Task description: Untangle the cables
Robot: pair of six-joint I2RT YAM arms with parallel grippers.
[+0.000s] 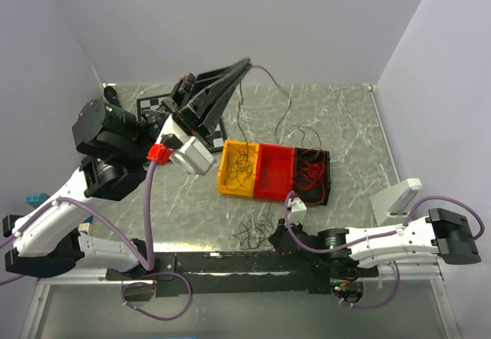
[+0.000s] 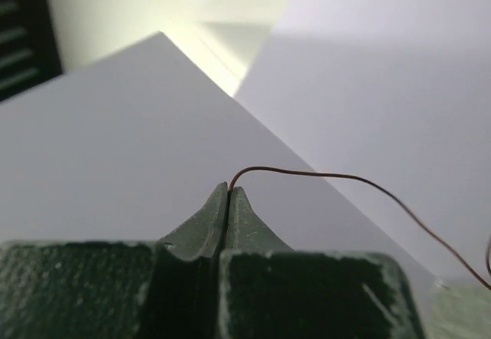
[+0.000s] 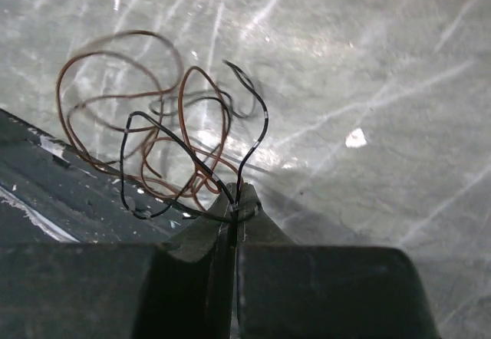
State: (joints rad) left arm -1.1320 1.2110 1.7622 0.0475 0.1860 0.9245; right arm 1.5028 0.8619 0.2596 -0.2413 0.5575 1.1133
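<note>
My left gripper (image 1: 247, 61) is raised high over the back of the table, shut on one thin reddish-brown cable (image 1: 289, 105) that arcs down toward the bins. In the left wrist view the fingertips (image 2: 230, 189) pinch that cable (image 2: 345, 178) partway along. My right gripper (image 1: 275, 239) lies low near the table's front edge, beside a small tangle of cables (image 1: 253, 233). In the right wrist view it (image 3: 236, 195) is shut on a black cable (image 3: 257, 136), which stays looped among brown cables (image 3: 115, 101).
Three joined bins sit mid-table: a yellow bin (image 1: 227, 182) holding dark cables, a red bin (image 1: 275, 172), and a black bin (image 1: 328, 176) holding red cables. A checkered marker board (image 1: 150, 105) lies at the back left. A white block (image 1: 399, 195) stands at the right.
</note>
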